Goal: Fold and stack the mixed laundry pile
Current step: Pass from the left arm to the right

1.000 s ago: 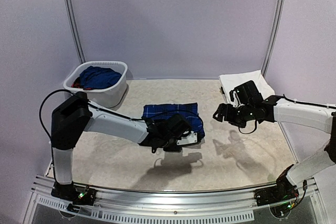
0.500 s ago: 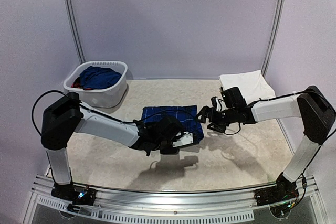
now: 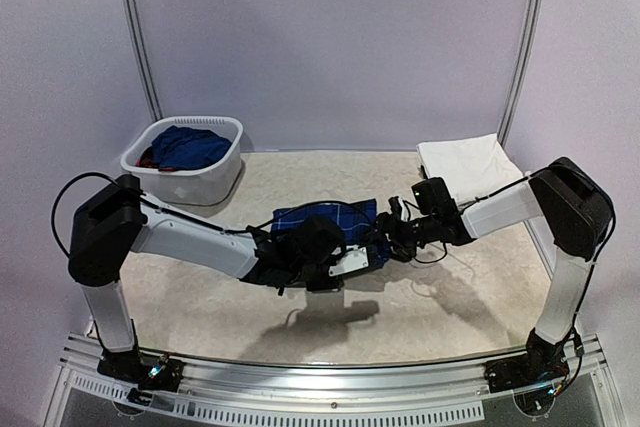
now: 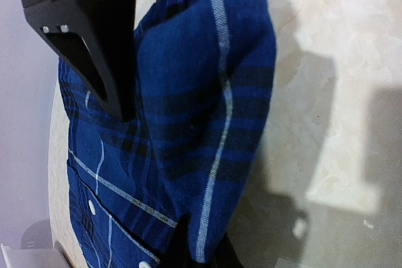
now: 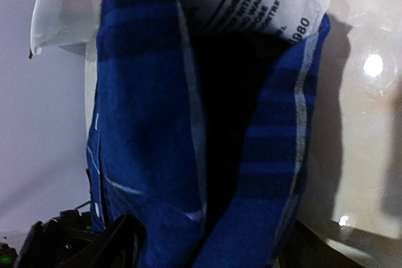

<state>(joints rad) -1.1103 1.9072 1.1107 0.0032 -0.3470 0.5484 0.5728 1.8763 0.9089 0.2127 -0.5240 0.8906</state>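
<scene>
Step in hand: mid-fold, by the look of it, on the large navy cotton shirt with thin white plaid lines [image 3: 322, 214], its right edge gathered up where both arms meet.
Shirt position: middle of the pale speckled bench [image 3: 455, 292]; far part lying flat, near-right part bunched and raised off the surface.
Grip, left: left hand [image 3: 350, 255] clamped tight on a thick fold of the plaid cloth, blue fabric bulging past one black finger [image 4: 94, 42] in the wrist view.
Grip, right: right hand [image 3: 388, 232] in from the right, fingers apart and straddling the shirt's edge; white printed care label [image 5: 251, 4] filling the top of its wrist view; no firm pinch to be seen.
Next move, as judged: squeeze shut on that edge as the left hand lets go, layers kept even, before laying flat and letting go.
Risk: uneven pull, a skewed fold or a dragged lower layer.
Basket: oval white plastic basket [image 3: 226, 169] at the far left, holding a heaped solid blue garment [image 3: 190, 145] and a bit of red cloth [image 3: 148, 158] by its left rim; both unfolded.
Stack: folded white cloth [image 3: 468, 161] flat at the far right, well apart from the shirt; a likely landing spot.
Progress: roughly midway, judging by what remains.
</scene>
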